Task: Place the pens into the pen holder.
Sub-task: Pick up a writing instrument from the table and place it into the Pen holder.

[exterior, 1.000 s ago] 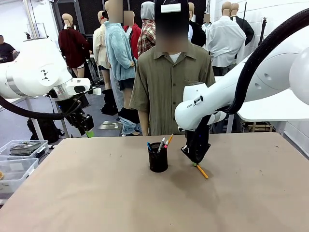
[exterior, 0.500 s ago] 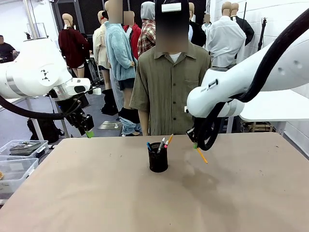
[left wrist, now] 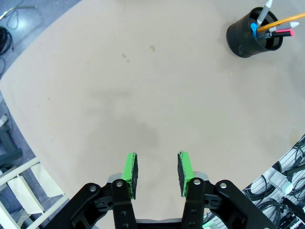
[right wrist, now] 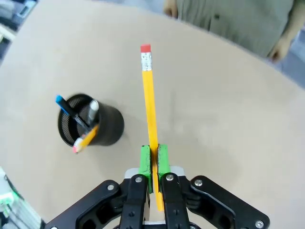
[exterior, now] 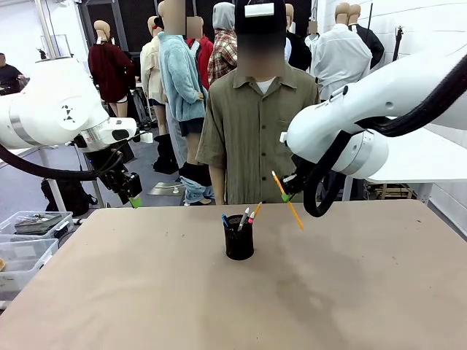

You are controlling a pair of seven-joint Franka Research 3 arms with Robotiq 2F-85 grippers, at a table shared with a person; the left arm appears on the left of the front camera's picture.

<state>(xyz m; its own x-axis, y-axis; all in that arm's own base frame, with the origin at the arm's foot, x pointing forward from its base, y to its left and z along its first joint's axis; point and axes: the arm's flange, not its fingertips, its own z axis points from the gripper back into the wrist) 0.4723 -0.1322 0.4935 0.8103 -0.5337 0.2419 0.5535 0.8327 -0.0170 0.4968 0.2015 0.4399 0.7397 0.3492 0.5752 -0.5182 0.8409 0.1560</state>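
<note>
My right gripper is shut on a yellow-orange pencil, held in the air to the right of and above the pen holder. Its red eraser end points away from the wrist. The black mesh pen holder stands on the table's middle with several pens in it: a blue one, a white-silver one, a yellow-orange one and one with a pink-red end. My left gripper hangs open and holds nothing, above the table's far left corner.
A person in an olive shirt stands at the far side of the tan table, directly behind the holder. Clear plastic bins sit off the table's left edge.
My right gripper has lifted the pencil off the table beside the holder and carried it up and slightly left, tilting as it rose. The left arm has stayed still.
</note>
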